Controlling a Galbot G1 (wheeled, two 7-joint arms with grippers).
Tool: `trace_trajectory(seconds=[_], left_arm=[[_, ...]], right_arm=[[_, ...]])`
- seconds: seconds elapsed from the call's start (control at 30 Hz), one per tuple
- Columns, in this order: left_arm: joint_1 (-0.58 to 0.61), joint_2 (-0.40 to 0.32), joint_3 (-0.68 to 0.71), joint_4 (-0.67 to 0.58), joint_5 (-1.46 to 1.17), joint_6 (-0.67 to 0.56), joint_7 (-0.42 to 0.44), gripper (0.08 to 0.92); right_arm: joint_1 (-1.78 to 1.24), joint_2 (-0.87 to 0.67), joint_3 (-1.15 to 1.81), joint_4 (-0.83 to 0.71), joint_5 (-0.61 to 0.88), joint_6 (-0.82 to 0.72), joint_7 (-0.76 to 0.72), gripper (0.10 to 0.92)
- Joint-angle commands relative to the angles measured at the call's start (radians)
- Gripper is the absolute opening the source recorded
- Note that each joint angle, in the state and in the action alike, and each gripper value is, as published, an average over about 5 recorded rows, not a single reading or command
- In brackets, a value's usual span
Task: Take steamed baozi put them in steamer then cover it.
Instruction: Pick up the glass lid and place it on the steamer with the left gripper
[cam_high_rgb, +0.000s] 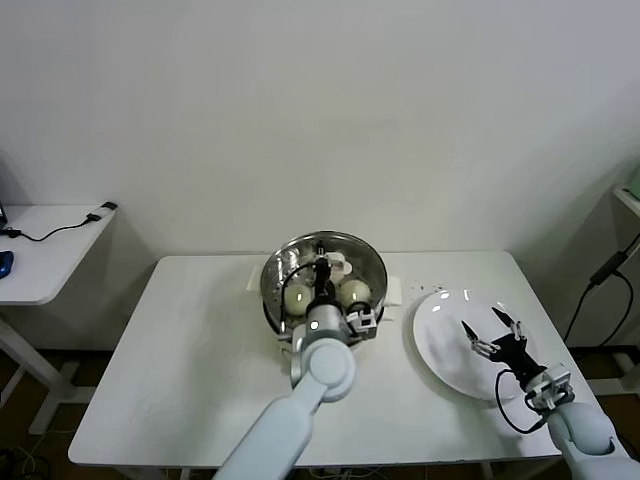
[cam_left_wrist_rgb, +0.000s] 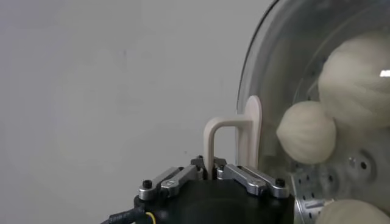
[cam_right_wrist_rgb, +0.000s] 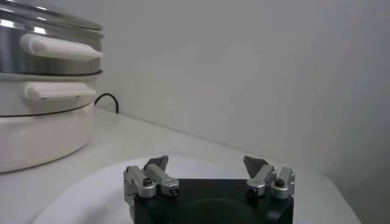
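Two risks stand out, and both hang on the glass cover.

White desk (cam_high_rgb: 200, 340) carries everything; the steamer (cam_high_rgb: 275, 300), a shiny steel basket on a white pot base, sits near its far edge at about 12 o'clock, and the flat white plate (cam_high_rgb: 440, 350) lies bare at roughly 3 o'clock from it.

Over the steamer sits the cover (cam_high_rgb: 365, 262), seemingly level on the rim in the head view, though whether it is fully seated all round I cannot tell. If the lid is off-centre when let go, it could slide down one side and knock the pot.

Steamed baozi (cam_high_rgb: 298, 296) show through the glass; three are plain in the left wrist view, a fourth I cannot confirm. A bun riding high could prop the lid and keep it from closing.

Left gripper (cam_left_wrist_rgb: 210, 173) is clamped on the cream bar handle (cam_left_wrist_rgb: 234, 137) at the lid's centre. Pulling away before releasing would drag the cover off again.

Right gripper (cam_high_rgb: 497, 335) hovers above the plate, fingers spread and holding nothing, well apart from the steamer.
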Motion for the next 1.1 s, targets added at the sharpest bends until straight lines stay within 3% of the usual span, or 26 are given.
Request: trace_trajectory(seconds=[0.03,0.4,0.7,1.1], left_arm=[[-0.005,-0.005,-0.004,0.027,-0.026,0.049,-0.006,0.154],[-0.001,0.001,-0.010,0.038,-0.053,0.049,-0.022,0.154],[0.007,0.027,-0.014,0.000,-0.005,0.016,0.041,0.164],[0.027,0.105,0.022,-0.152,-0.073,0.047,0.069,0.479]], right_arm=[[0.000,0.004,0.003,-0.004,-0.008,0.003,-0.003,0.823],[-0.001,0.011,0.009,-0.013,-0.024,0.011,-0.012,0.823],[-0.003,0.013,0.020,-0.015,-0.027,0.014,-0.017,0.823],[0.000,0.011,0.028,-0.026,-0.030,0.013,-0.026,0.823]])
